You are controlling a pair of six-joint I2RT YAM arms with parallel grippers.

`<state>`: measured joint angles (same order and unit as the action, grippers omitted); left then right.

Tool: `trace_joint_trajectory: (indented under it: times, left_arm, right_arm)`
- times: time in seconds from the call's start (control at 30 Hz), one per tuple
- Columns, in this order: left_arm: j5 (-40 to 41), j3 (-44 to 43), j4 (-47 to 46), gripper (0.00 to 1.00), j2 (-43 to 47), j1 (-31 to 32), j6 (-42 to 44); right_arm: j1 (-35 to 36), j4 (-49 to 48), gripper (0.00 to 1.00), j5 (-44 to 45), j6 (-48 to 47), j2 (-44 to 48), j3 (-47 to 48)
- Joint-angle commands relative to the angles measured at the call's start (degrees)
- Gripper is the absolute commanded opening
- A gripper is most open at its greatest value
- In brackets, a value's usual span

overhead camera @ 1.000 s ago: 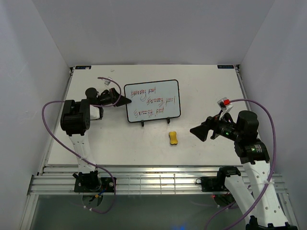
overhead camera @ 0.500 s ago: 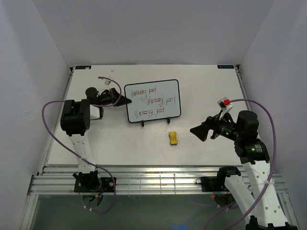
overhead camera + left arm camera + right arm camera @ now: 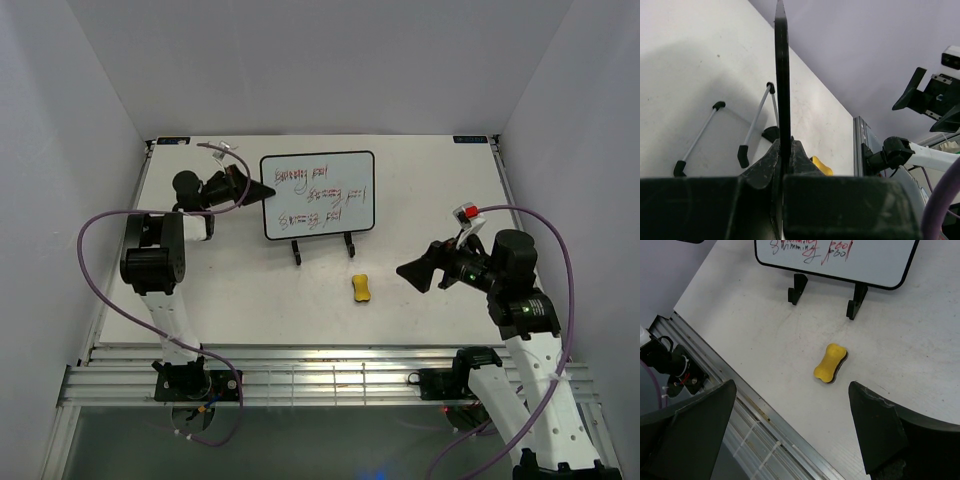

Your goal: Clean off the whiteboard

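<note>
Top external view: the whiteboard (image 3: 318,195) stands at the far middle of the table (image 3: 430,180). Its long axis runs left to right and its written face is turned toward the arms. Three lines of red and dark scribble cover it, not legible. The left gripper (image 3: 264,192) is clamped on the board's left edge. The black wire stand (image 3: 322,248) sits just below the board; contact between them cannot be settled here. The yellow eraser (image 3: 361,288) lies nearer, apart from both. The right gripper (image 3: 405,270) hangs beside the eraser, jaws wide, holding nothing.

Left wrist view: the whiteboard (image 3: 782,75) appears edge-on as a thin upright black strip, so its face is hidden. The left gripper (image 3: 783,156) pinches its lower end. The stand (image 3: 756,125) shows to the left, and the eraser (image 3: 821,166) is mostly hidden behind the fingers.

Right wrist view: only the whiteboard's (image 3: 865,260) lower part shows, cut off at the top edge. Two stand (image 3: 856,302) feet sit beneath it. The eraser (image 3: 831,363) lies ahead of the spread right gripper (image 3: 792,385).
</note>
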<state>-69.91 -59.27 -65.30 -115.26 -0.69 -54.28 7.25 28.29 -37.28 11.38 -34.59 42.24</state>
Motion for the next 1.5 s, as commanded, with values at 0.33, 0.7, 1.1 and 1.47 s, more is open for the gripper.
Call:
trace_joint_trajectory:
  times: [0.33, 0.7, 1.1, 1.47]
  left_arm:
    - [16.5, -1.7, 5.3, 0.0, 25.7, -0.2, -5.8]
    - [33.5, -0.4, 34.5, 0.0, 51.2, -0.5, 0.4]
    - [34.5, 2.3, 44.8, 0.0, 60.7, -0.5, 1.7]
    - [32.6, 5.8, 47.4, 0.0, 62.7, -0.4, 5.0]
  right_arm:
    - [14.9, -2.9, 0.98, 25.1, 8.4, -13.3, -0.3]
    - [40.8, -7.5, 0.88, 53.2, 20.1, -33.2, 4.0]
    - [42.5, -10.0, 0.75, 58.4, 18.8, -48.6, 7.5]
    - [42.1, -11.6, 0.64, 59.3, 17.3, -56.4, 10.6]
